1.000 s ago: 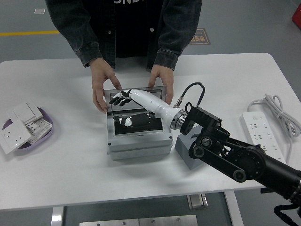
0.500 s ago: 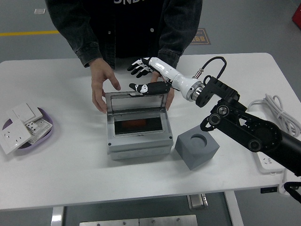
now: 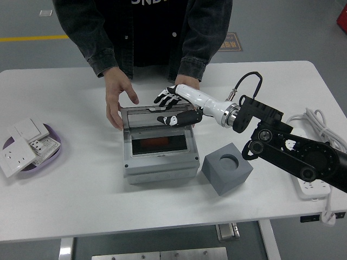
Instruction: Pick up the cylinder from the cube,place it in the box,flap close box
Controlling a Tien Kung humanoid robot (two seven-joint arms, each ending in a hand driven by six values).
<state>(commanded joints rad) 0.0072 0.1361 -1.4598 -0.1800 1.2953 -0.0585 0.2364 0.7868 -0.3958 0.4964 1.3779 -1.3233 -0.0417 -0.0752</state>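
Observation:
The grey box (image 3: 161, 164) stands mid-table with its lid (image 3: 157, 115) raised at the back. A reddish object (image 3: 157, 144), likely the cylinder, lies inside on the dark floor. The grey cube (image 3: 227, 168) sits right of the box, and its round socket is empty. My right hand (image 3: 165, 109) is open at the lid's top edge, with the fingers (image 3: 165, 98) spread behind it and the thumb in front. A person's hands hold the box's back corners: one hand (image 3: 116, 101) at the left, the other (image 3: 187, 82) behind my hand.
A purple dish (image 3: 51, 131) with white wall sockets sits at the left edge. A white power strip (image 3: 302, 158) and its coiled cable (image 3: 320, 129) lie at the right. The person stands close at the far side.
My right hand rose out of the box, went up behind the lid, and has now come down onto the lid's top edge. My arm has cleared the cube.

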